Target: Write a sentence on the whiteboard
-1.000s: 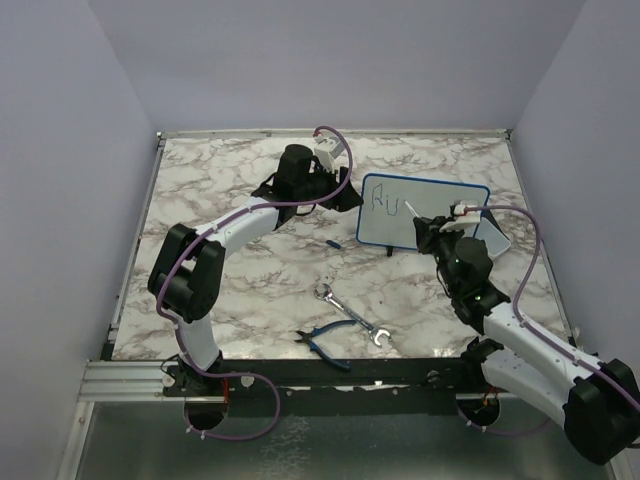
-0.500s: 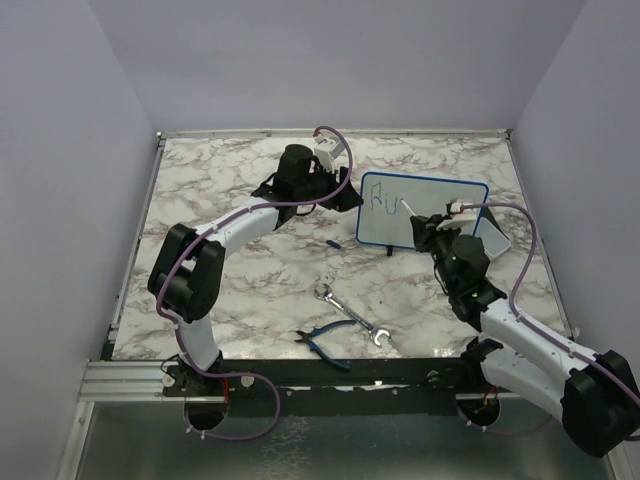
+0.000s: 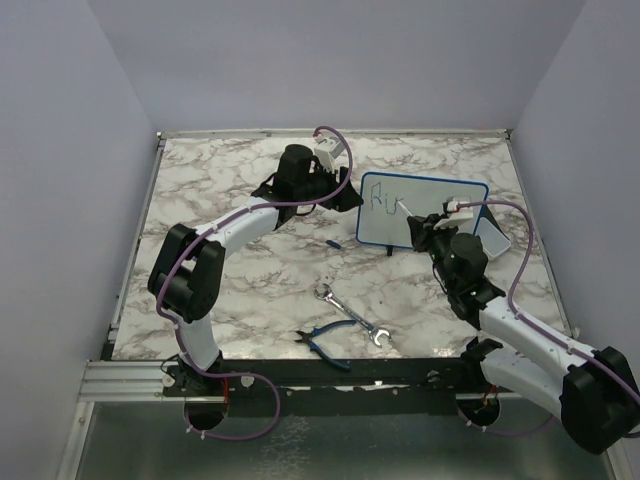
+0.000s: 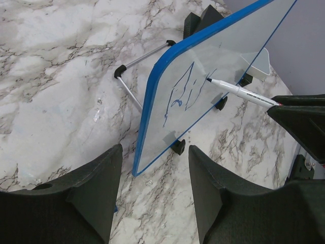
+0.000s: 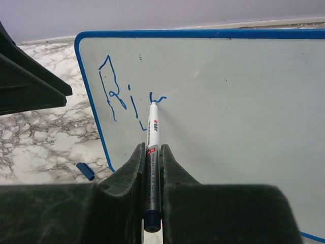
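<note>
The whiteboard (image 3: pixel 440 205) with a thin blue frame stands tilted on a small stand at the table's right back; it also shows in the left wrist view (image 4: pixel 213 71) and the right wrist view (image 5: pixel 244 101). The sentence (image 5: pixel 119 99) is a short blue scrawl, roughly "Ri" plus a stroke, at the board's upper left. My right gripper (image 5: pixel 152 152) is shut on a white marker (image 5: pixel 153 129) whose tip touches the board beside the last stroke. My left gripper (image 4: pixel 155 193) is open and empty, just left of the board's upper left corner, over the marble.
The blue marker cap (image 3: pixel 333 242) lies on the marble left of the board, also in the right wrist view (image 5: pixel 85 171). A wrench (image 3: pixel 352 320) and blue-handled pliers (image 3: pixel 325 340) lie near the front edge. Purple walls enclose the table.
My right gripper has moved the marker slightly left and up on the board, and a further stroke has been added after "Ri". The left arm has not moved.
</note>
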You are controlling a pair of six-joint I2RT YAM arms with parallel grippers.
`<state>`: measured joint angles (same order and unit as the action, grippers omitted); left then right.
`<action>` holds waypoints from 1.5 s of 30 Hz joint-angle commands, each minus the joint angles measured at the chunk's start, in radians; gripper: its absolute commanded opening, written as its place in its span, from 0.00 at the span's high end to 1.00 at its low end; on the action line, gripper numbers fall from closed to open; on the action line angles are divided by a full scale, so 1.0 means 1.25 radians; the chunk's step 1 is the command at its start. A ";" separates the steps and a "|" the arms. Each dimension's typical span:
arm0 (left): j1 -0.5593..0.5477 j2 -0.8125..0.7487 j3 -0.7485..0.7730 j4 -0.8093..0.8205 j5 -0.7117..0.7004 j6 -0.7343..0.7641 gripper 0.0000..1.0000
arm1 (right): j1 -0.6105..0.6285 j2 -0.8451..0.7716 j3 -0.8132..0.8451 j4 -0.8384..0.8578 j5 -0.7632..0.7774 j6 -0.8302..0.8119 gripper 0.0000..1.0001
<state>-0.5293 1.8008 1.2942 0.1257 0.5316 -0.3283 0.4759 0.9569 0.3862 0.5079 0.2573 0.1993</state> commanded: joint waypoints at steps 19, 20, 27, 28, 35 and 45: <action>0.000 -0.005 0.013 0.005 0.018 0.006 0.44 | -0.004 -0.096 0.005 -0.049 -0.014 -0.008 0.99; 0.000 -0.005 0.014 0.004 0.017 0.006 0.44 | -0.004 -0.101 0.004 -0.061 -0.001 -0.010 0.99; -0.001 -0.007 0.011 0.004 0.018 0.006 0.44 | -0.004 -0.119 -0.018 -0.093 0.050 0.015 0.99; 0.000 -0.007 0.011 0.005 0.018 0.005 0.44 | -0.004 -0.119 -0.020 -0.096 0.052 0.018 0.99; 0.000 -0.007 0.010 0.005 0.018 0.005 0.44 | -0.004 -0.113 -0.023 -0.099 0.065 0.020 0.99; 0.000 -0.007 0.011 0.005 0.018 0.005 0.44 | -0.004 -0.083 -0.022 -0.087 0.063 0.020 0.99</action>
<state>-0.5293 1.8008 1.2942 0.1257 0.5320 -0.3283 0.4759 0.8463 0.3649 0.4019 0.3103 0.2131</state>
